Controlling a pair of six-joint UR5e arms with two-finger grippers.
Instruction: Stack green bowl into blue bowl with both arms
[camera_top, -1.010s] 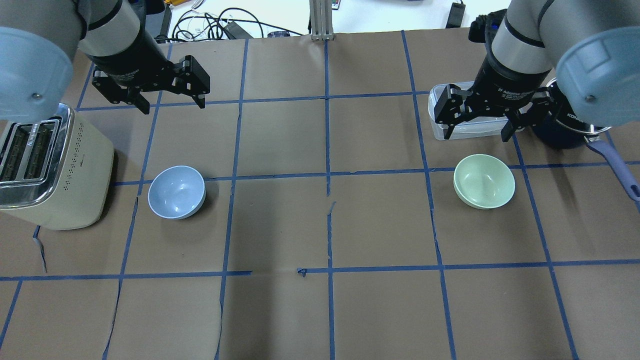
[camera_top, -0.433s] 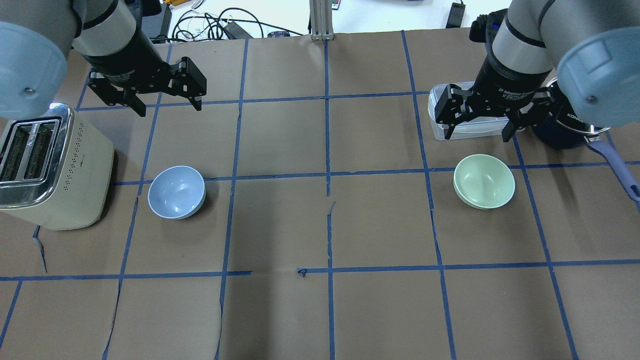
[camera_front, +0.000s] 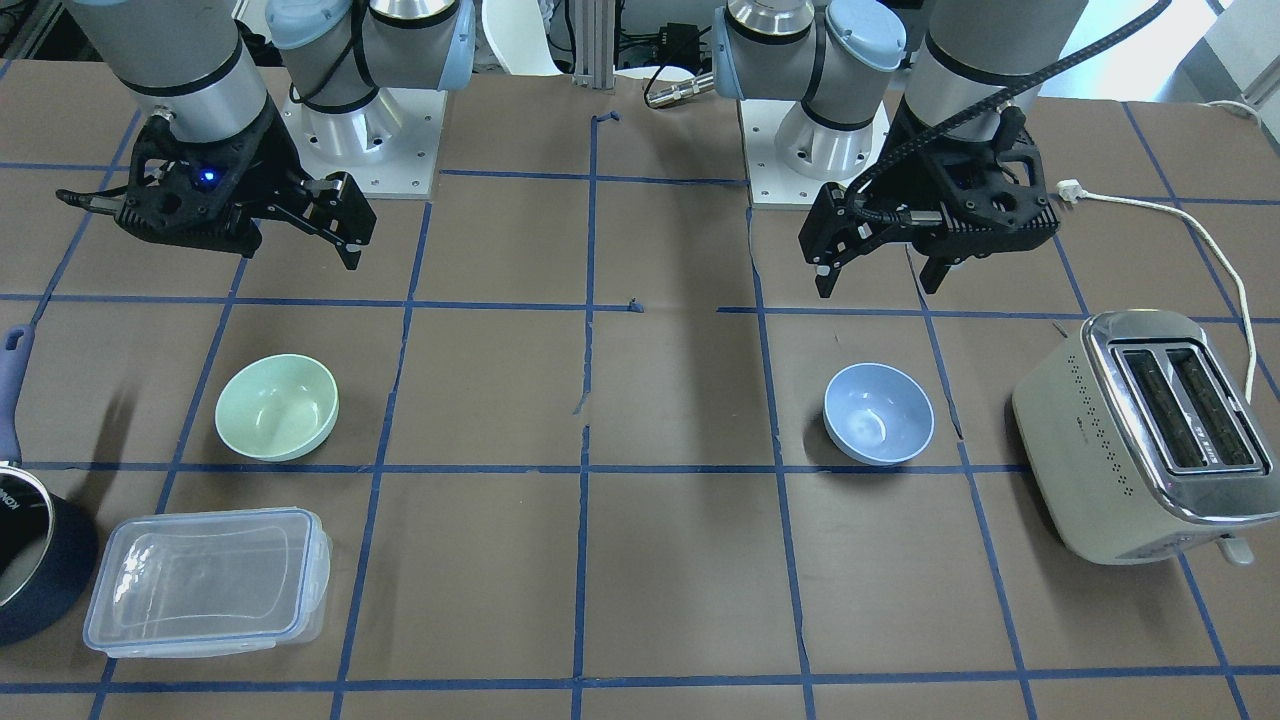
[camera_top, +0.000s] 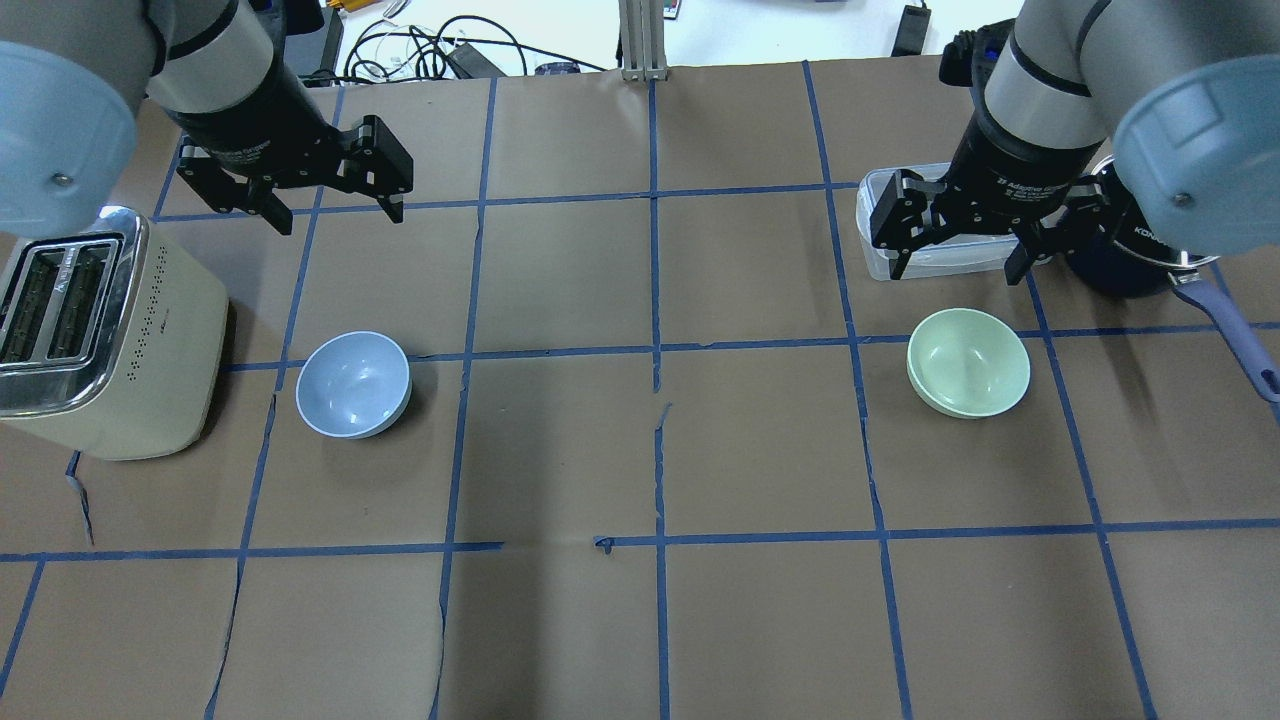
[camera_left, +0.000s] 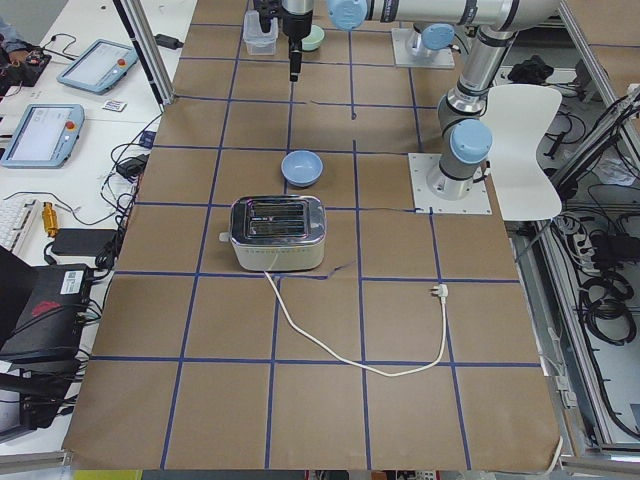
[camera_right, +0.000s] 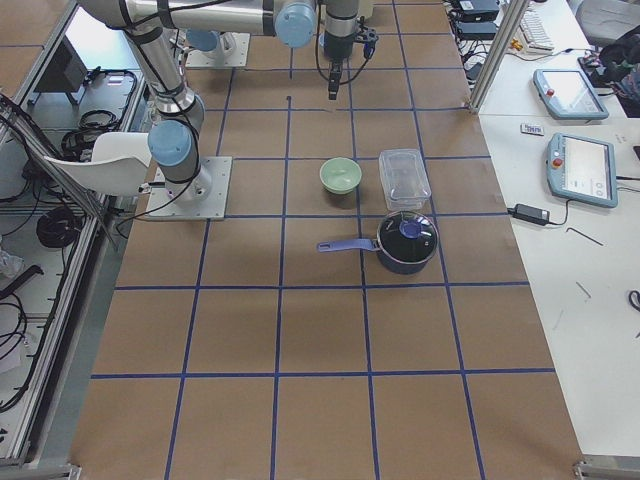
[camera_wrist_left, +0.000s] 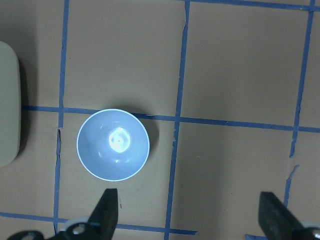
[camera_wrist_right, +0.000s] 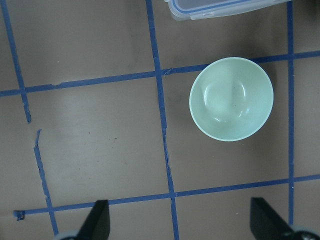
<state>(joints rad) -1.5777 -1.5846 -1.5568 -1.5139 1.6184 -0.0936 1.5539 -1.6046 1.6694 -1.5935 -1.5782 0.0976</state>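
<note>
The pale mint-green bowl (camera_top: 968, 362) sits upright on the table's right side, also in the front view (camera_front: 277, 407) and right wrist view (camera_wrist_right: 231, 98). The pale sky-blue bowl (camera_top: 353, 384) sits upright on the left side, beside the toaster; it also shows in the front view (camera_front: 878, 413) and left wrist view (camera_wrist_left: 113, 144). My left gripper (camera_top: 340, 218) hangs open and empty above the table, beyond the blue bowl. My right gripper (camera_top: 952, 274) hangs open and empty above the table, just beyond the green bowl. Both bowls are empty.
A cream toaster (camera_top: 100, 340) stands left of the blue bowl, its cord trailing off (camera_front: 1200, 230). A clear lidded container (camera_front: 205, 580) and a dark blue saucepan (camera_front: 25, 560) with a long handle (camera_top: 1235, 335) lie beyond and to the right of the green bowl.
My left gripper has barely moved. My right gripper has barely moved. Both bowls are where they were.
</note>
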